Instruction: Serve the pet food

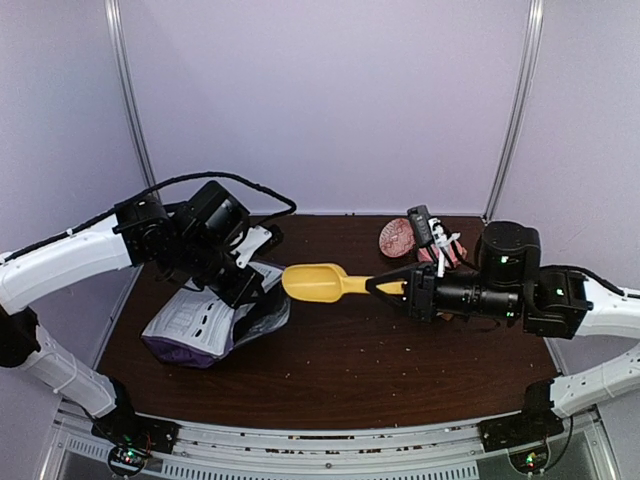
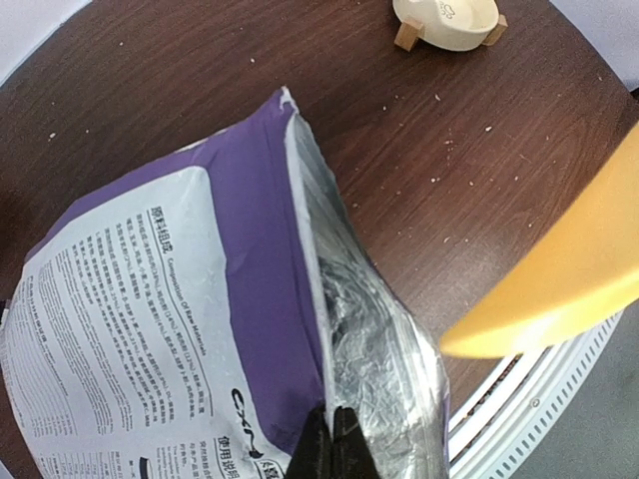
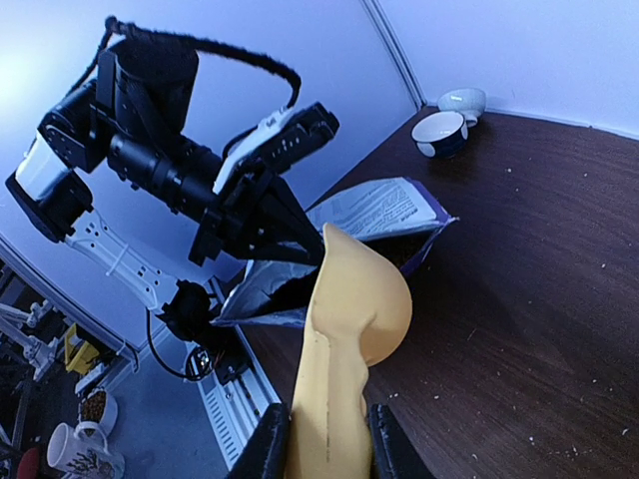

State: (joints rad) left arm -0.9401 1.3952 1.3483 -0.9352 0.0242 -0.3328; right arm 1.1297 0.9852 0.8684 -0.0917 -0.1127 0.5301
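bag edge is being pinched by left gripper | scoop handle is being clamped by right gripper, lip just beside bag mouth, well inside table edges | pet food: cannot tell where

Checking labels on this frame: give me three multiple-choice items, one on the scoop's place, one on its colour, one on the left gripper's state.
1. Where is the bowl end of the scoop?
A) beside the open mouth of the bag
B) lying by the arm bases
C) inside a dish

2. What colour is the scoop?
A) red
B) yellow
C) green

3. What is the left gripper doing?
A) open over the table
B) holding the scoop
C) shut on the bag's rim

Answers:
1 A, the right gripper holds the scoop by its handle, bowl end at the bag mouth.
2 B, it is plainly yellow in all views.
3 C, the left wrist view shows closed fingers pinching the rim.
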